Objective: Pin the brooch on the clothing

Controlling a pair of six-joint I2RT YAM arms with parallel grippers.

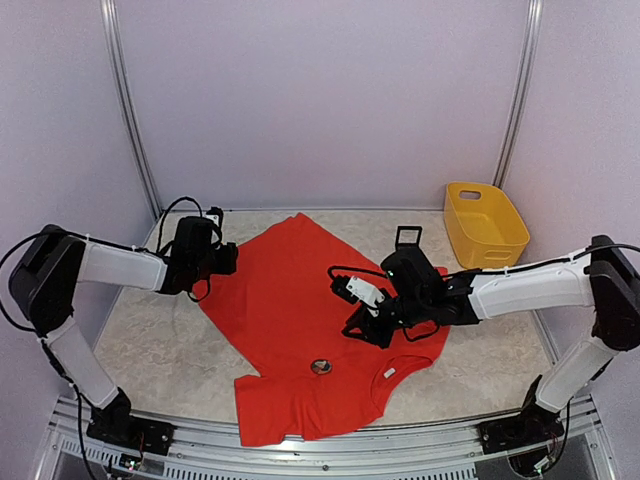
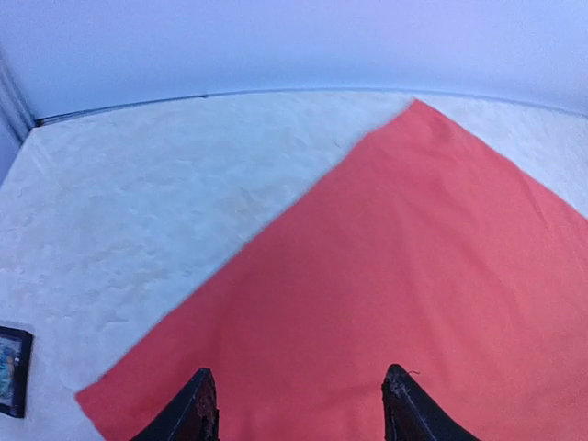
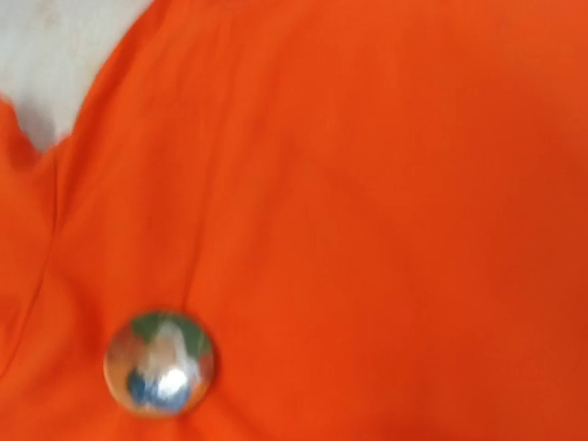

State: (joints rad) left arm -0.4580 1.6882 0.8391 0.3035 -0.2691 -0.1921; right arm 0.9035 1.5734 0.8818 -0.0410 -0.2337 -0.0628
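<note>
The red T-shirt lies spread flat on the table, its neckline with a small white label toward the near right. A round shiny brooch rests on the shirt's chest; in the right wrist view the brooch shows a green, white and blue picture on the orange-red fabric. My left gripper hovers open over the shirt's far left part, nothing between its fingers. My right gripper hangs over the shirt just right of and beyond the brooch; its fingers are hidden in its own view.
A yellow bin stands at the back right of the marbled tabletop. A small dark flat object lies on the table left of the shirt's edge. White walls close in the back and both sides.
</note>
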